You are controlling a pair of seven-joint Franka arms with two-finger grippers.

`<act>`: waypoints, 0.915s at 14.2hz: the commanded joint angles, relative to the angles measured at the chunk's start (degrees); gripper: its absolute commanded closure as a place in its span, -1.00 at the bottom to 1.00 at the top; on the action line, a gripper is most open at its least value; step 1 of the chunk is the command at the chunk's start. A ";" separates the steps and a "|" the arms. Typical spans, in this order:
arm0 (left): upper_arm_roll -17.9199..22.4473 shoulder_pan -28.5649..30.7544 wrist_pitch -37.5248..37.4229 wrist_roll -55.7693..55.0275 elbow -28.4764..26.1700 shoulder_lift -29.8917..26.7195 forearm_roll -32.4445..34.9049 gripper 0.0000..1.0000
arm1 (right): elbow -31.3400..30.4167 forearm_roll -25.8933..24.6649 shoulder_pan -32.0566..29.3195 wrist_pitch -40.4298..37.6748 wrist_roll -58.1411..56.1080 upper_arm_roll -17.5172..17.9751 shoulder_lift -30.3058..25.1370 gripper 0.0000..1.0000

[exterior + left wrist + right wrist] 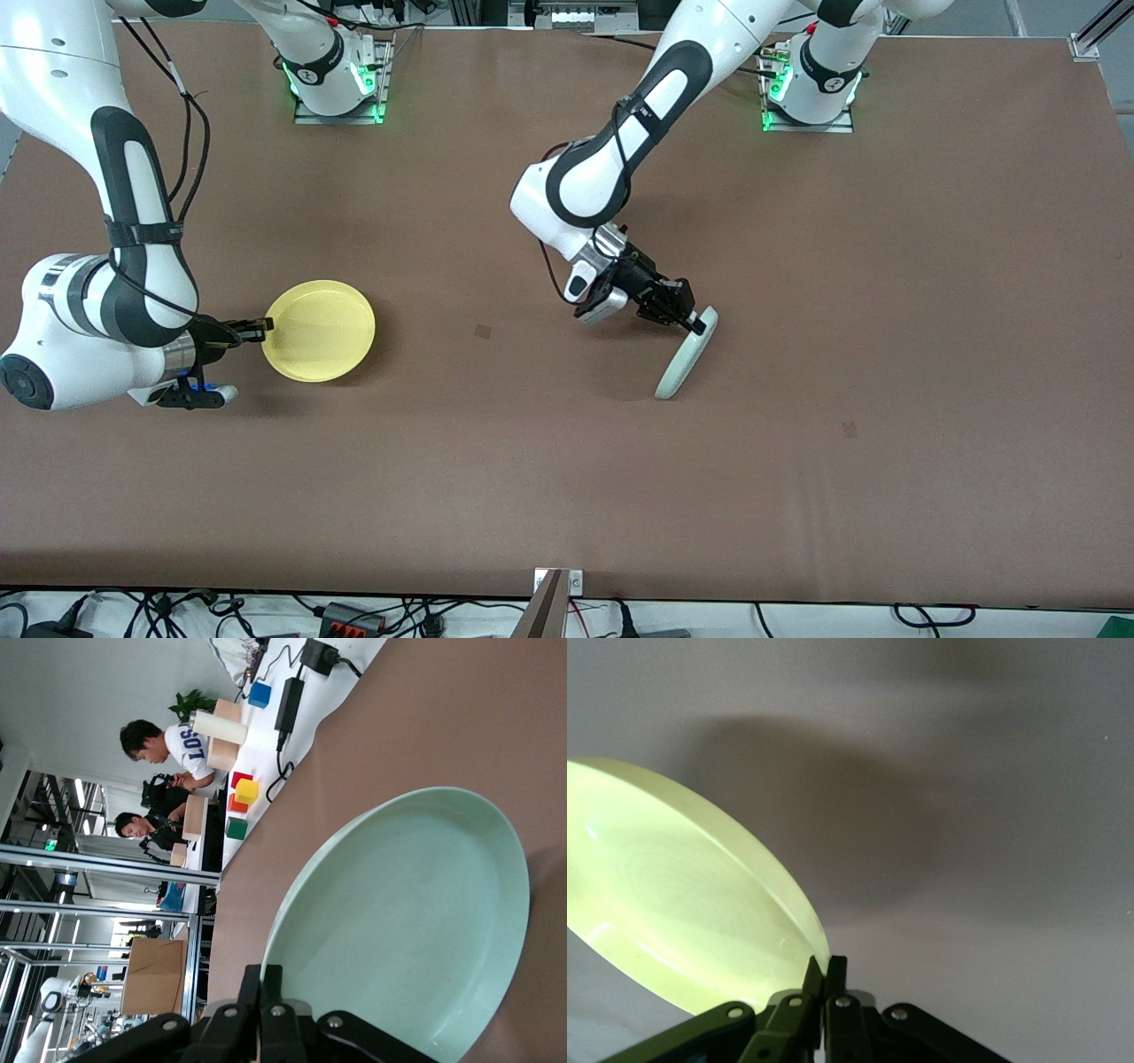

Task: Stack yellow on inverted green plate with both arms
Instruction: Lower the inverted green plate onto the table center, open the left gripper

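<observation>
Green plate edge-on in left gripper; right gripper pinches yellow.

Even, bright overhead light covers the brown table. Soft shadows fall under both arms. The yellow plate glows overexposed and blurred in the right wrist view, casting a diffuse dark shadow.

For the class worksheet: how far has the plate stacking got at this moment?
Done: both plates are gripped by the rim. In hand: the left gripper tips the green plate on edge on the table, mid-flip; the right gripper holds the yellow plate above the table. Left: laying green face down and stacking yellow on it.
</observation>
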 commanded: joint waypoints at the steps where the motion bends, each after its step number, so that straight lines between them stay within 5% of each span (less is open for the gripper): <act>1: -0.07 -1.56 3.08 -12.57 0.61 4.24 -3.47 0.98 | 0.37 0.93 -0.52 -1.35 -1.08 0.37 -0.58 1.00; 2: -0.07 -2.08 4.39 -14.80 0.61 5.22 -3.67 0.89 | 0.37 0.93 -0.61 -1.35 -1.25 0.37 -0.58 1.00; 3: -0.16 -2.26 5.19 -14.73 0.78 5.14 -4.45 0.09 | 0.37 0.93 -0.70 -1.35 -1.52 0.29 -0.58 1.00; 4: -0.16 -2.09 5.72 -15.78 0.78 4.88 -6.98 -0.99 | 0.37 0.93 -0.70 -1.35 -1.52 0.29 -0.58 1.00; 13: -0.07 2.38 24.61 -22.03 11.40 2.07 -43.54 -1.00 | 0.55 0.14 -0.34 -1.18 -2.57 0.37 -2.24 1.00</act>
